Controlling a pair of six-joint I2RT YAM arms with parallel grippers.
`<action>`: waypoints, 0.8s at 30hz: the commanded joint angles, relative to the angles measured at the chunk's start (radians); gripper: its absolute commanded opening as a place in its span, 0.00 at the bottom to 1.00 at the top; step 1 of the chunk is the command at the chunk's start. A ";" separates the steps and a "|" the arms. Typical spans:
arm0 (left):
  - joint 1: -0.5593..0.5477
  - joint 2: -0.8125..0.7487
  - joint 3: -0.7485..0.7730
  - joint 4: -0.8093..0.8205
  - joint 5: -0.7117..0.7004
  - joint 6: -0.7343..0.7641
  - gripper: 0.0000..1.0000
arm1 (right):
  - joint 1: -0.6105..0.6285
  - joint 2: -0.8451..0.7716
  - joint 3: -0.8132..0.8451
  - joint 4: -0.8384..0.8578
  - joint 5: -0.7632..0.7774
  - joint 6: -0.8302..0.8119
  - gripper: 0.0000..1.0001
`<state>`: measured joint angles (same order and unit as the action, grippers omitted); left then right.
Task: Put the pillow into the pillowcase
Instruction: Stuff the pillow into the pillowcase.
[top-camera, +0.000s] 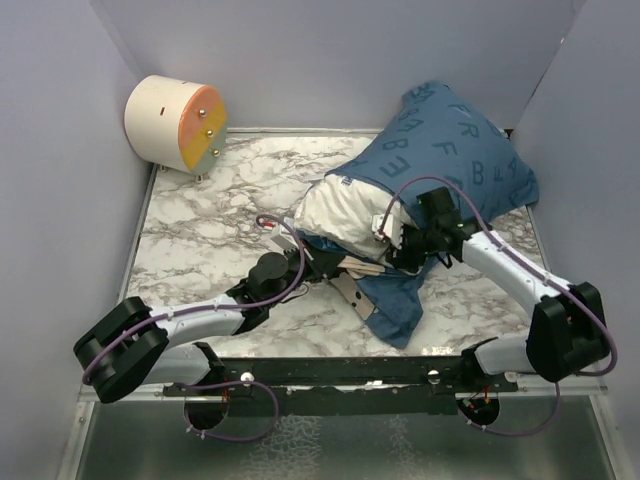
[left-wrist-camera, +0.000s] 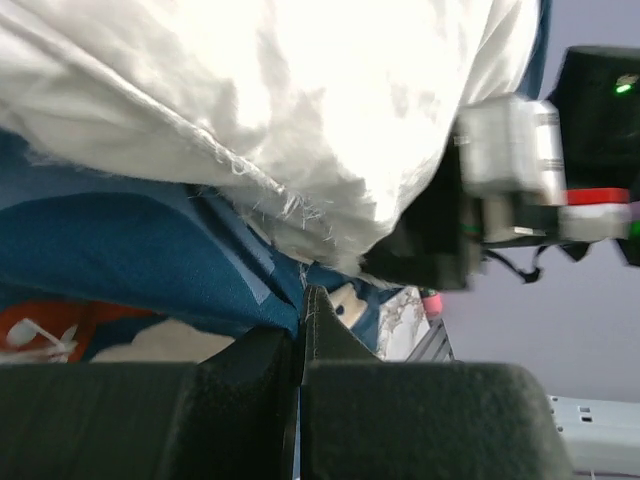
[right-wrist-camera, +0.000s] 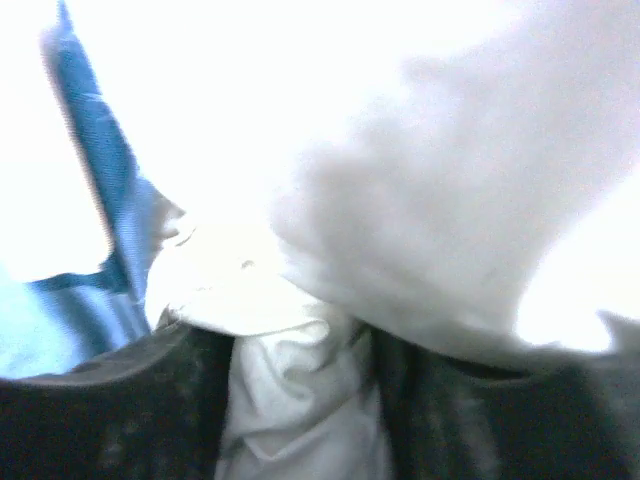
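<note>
The white pillow (top-camera: 340, 210) lies mid-table with its far end inside the blue lettered pillowcase (top-camera: 450, 140), which bulges at the back right. A loose flap of the case hangs toward the front edge. My left gripper (top-camera: 345, 270) sits under the pillow's near end, shut on the case's lower hem (left-wrist-camera: 315, 320), with the pillow (left-wrist-camera: 300, 100) resting above it. My right gripper (top-camera: 395, 235) is at the pillow's near right side. Its fingers stand apart with a bunched fold of pillow cloth (right-wrist-camera: 300, 400) between them, and a strip of pillowcase (right-wrist-camera: 100, 200) shows at the left.
A cream cylinder with an orange face (top-camera: 178, 123) lies at the back left corner of the marble table (top-camera: 220, 220). Lilac walls close in the left, back and right sides. The arms' mounting rail runs along the near edge.
</note>
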<state>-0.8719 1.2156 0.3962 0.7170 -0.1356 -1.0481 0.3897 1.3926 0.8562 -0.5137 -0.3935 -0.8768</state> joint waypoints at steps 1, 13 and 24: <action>0.026 0.067 0.007 0.191 0.058 0.037 0.00 | -0.054 -0.131 0.197 -0.446 -0.303 -0.056 0.63; 0.021 0.182 0.016 0.300 0.147 0.050 0.00 | -0.003 -0.193 0.457 -0.470 -0.635 -0.141 0.93; -0.012 0.189 -0.008 0.328 0.136 0.052 0.00 | 0.268 0.108 0.519 0.057 -0.184 0.059 0.98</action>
<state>-0.8654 1.4090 0.3965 0.9649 -0.0143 -1.0107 0.6178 1.3937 1.3594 -0.6701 -0.8303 -0.9028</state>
